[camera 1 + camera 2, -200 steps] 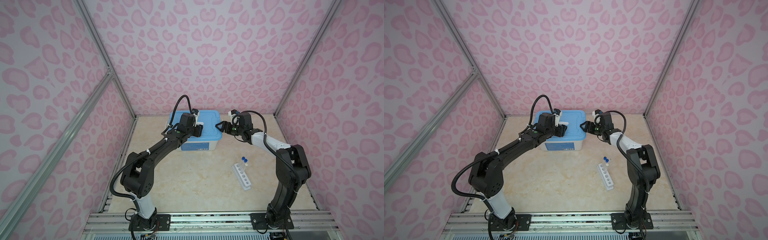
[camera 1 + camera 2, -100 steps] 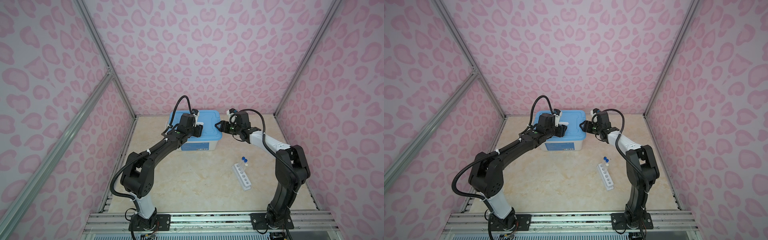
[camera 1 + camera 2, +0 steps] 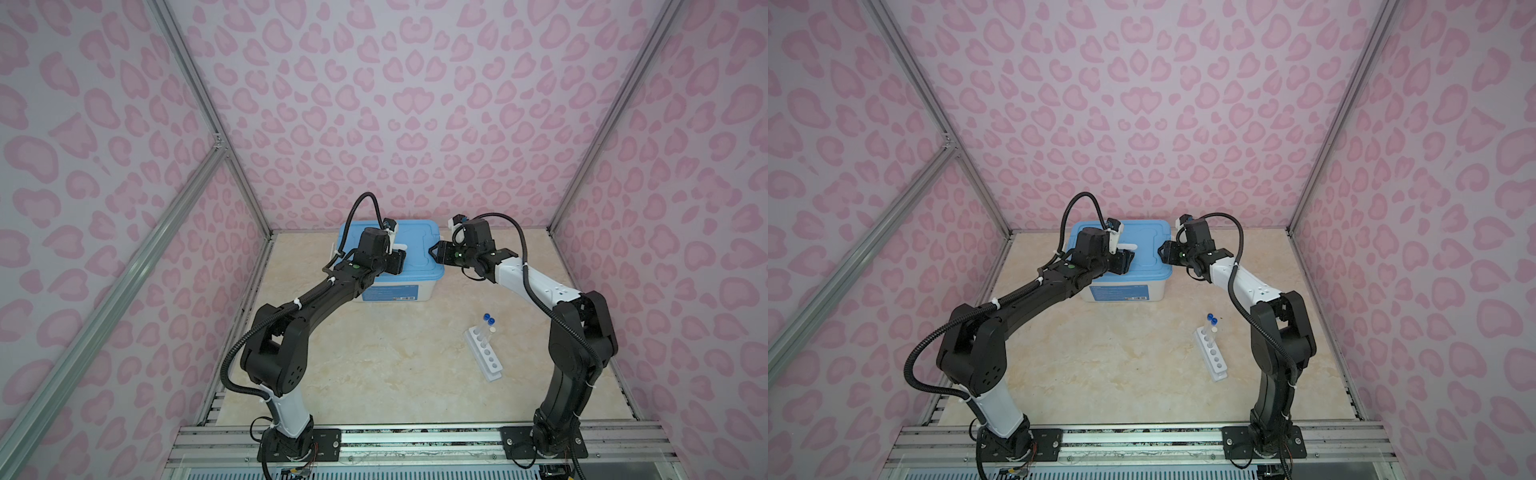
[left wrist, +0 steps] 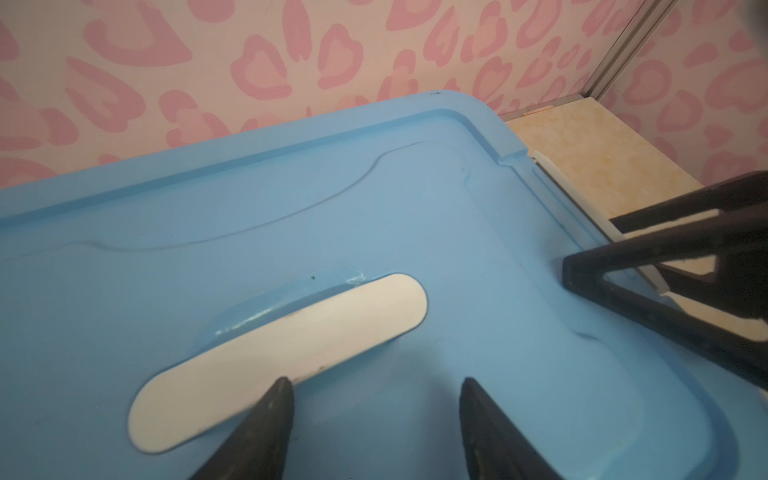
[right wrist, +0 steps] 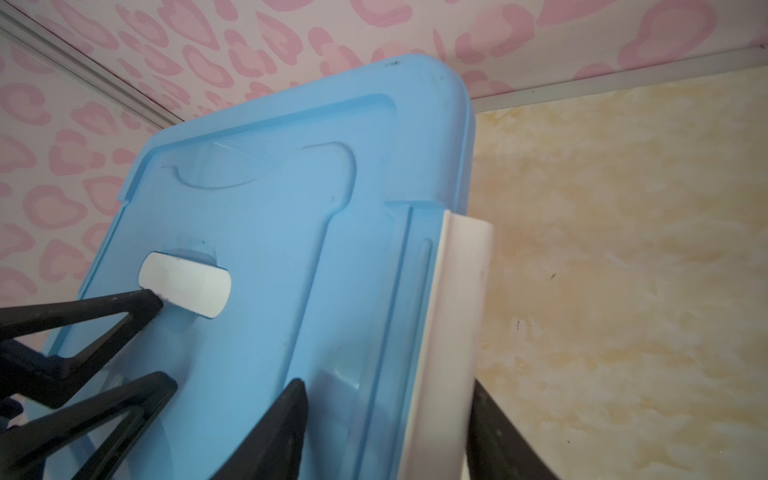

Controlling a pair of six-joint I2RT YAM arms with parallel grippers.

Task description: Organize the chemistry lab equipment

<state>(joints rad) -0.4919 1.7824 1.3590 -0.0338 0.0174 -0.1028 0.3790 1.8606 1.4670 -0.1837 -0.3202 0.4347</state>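
Observation:
A white six-hole rack [image 3: 486, 355] [image 3: 1212, 355] lies on the table at the front right. At its far end stand two clear test tubes with blue caps [image 3: 487, 320] [image 3: 1212, 319] and a small white round top [image 3: 493, 329]. Both grippers are far from them, at the bin. My left gripper [image 4: 374, 382] [image 3: 400, 257] hangs open just over the blue lid [image 4: 415, 208], one fingertip at the edge of the lid's white handle [image 4: 282, 353]. My right gripper [image 5: 386, 386] [image 3: 434, 251] straddles the white latch [image 5: 461, 291] on the lid's right end, jaws open with the outer finger against it.
The large white bin [image 3: 390, 293] with its blue lid on stands at the back centre, close to the rear wall. Pink patterned walls enclose the table on three sides. The right gripper's black fingers [image 4: 665, 249] show at the lid's edge in the left wrist view.
My right gripper has slid left onto the end of the bin and its jaws have narrowed around the latch. The left arm has stayed still.

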